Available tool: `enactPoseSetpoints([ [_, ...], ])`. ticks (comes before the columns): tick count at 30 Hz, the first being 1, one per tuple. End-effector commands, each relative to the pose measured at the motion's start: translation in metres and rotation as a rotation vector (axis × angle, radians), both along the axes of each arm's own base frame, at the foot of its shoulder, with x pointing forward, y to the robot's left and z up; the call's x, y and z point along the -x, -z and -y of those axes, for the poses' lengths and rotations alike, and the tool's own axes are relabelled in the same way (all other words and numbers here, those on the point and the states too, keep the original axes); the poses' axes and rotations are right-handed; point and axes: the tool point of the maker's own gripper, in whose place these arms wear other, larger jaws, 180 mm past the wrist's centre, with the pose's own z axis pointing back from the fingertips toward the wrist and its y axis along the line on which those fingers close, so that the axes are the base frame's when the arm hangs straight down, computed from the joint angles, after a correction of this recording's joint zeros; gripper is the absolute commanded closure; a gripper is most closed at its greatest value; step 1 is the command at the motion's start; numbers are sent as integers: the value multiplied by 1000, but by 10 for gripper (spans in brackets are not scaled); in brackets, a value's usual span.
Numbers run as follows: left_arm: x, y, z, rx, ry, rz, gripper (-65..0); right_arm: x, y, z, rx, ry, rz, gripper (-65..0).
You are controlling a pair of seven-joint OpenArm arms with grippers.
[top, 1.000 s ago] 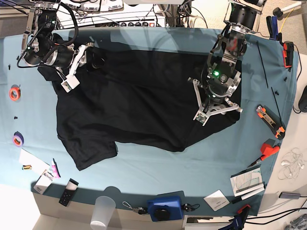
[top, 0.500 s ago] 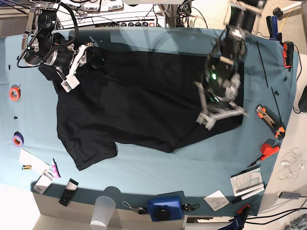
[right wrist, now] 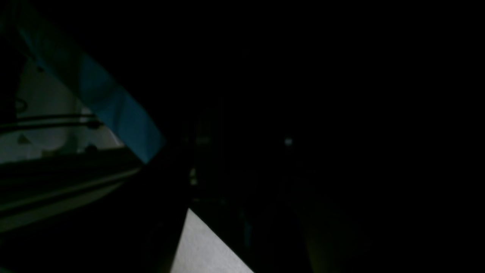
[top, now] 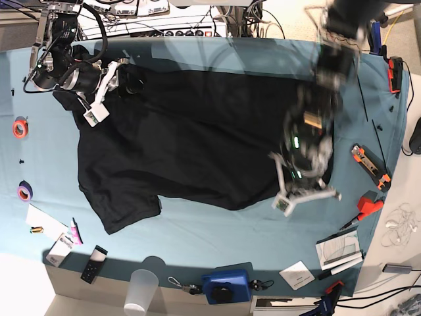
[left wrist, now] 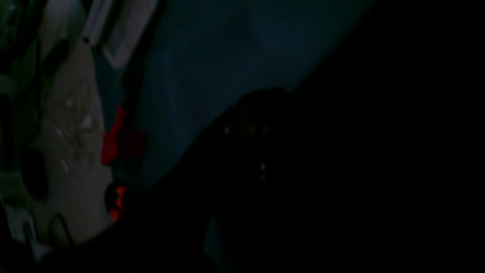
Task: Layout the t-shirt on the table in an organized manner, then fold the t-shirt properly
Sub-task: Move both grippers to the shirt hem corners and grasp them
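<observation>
The black t-shirt [top: 184,138] lies spread across the teal table [top: 217,227], with one sleeve pointing to the near left. My left gripper [top: 301,196] is motion-blurred at the shirt's near right hem and is shut on that edge. In the very dark left wrist view, black t-shirt [left wrist: 379,170] fabric fills the lower right and runs up to the fingers, with teal table [left wrist: 227,49] beyond. My right gripper [top: 99,99] rests at the shirt's far left shoulder. Its jaws do not show, and the right wrist view is almost black apart from a strip of table [right wrist: 113,110].
A clear cup [top: 141,289] and a blue object [top: 227,286] stand at the near edge. Tape rolls [top: 20,127] lie at the left. An orange-handled tool [top: 370,166], a red tool [top: 368,205] and papers [top: 339,249] lie at the right.
The left gripper has closed and its arm has swung toward the near edge of the table. The shirt's near right hem has shifted with it. The right arm has not moved.
</observation>
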Motion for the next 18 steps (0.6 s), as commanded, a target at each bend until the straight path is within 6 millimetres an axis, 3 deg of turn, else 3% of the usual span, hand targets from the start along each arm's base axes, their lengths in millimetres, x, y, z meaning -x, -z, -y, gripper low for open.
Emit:
enactPoseSetpoints([
  [1,-20,-22,-7,-10,-6,75,0,-7,-10,1,-10,-2,38,-202],
  [5,-43,-39,-39,-46,-94,124,0,-14,-16,3,-24,23,74,-201],
  [9,-47,-49,-63,-65,-158,122,0,-43,-39,19,-24,86,181,-202],
  [14,-32,-25,-58,52,-197,-21,0,-96,-89,56,34,200,393,-201],
  [18,-19,-8,-36,188,-172,-147,0,-123,-105,79,169,253,489,-201],
])
